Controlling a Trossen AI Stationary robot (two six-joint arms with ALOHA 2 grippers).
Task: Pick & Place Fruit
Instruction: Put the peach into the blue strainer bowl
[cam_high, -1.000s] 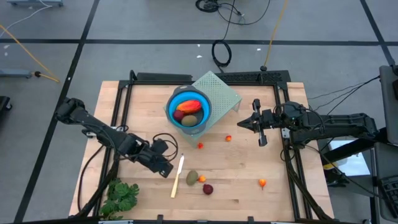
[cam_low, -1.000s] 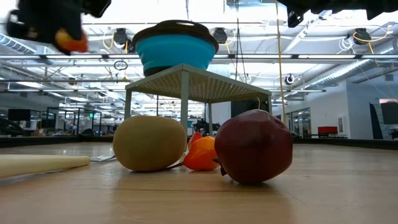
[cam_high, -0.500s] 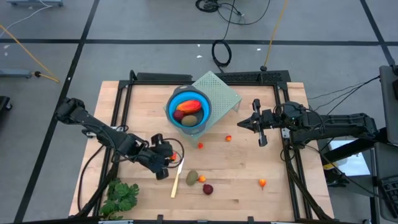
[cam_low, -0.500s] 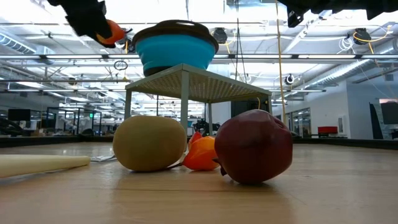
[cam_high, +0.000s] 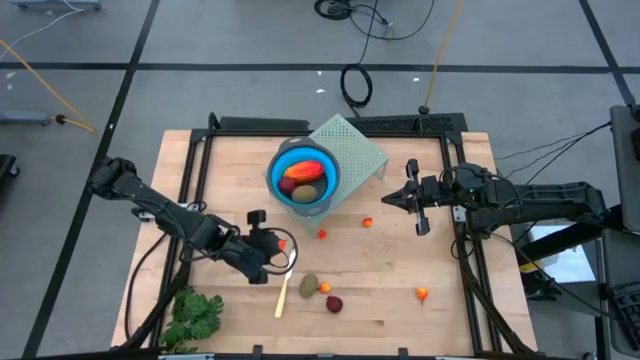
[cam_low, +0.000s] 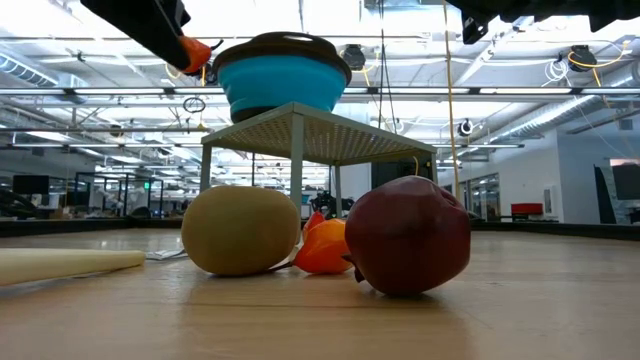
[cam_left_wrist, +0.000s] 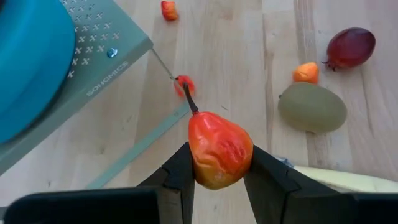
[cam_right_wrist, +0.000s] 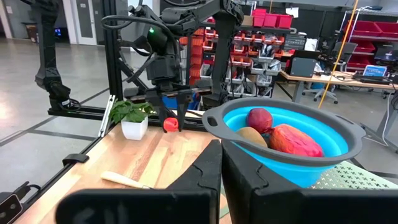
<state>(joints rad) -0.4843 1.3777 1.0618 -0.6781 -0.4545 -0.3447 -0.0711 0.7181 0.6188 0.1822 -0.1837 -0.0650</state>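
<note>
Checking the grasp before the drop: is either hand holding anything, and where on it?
The left hand grips a small red-orange pear-shaped fruit by its wide lower sides, stem pointing away. The right hand holds nothing.

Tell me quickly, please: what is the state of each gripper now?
Left gripper: closed on a small red-orange pear, held above the table.
Right gripper: closed, holding nothing.

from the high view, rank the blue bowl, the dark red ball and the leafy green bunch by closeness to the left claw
1. Blue bowl, raised on the perforated stand at the back.
2. Dark red ball, on the table toward the front edge, to the claw's right.
3. Leafy green bunch, front-left corner.

The left claw holds a small orange-red fruit.
</note>
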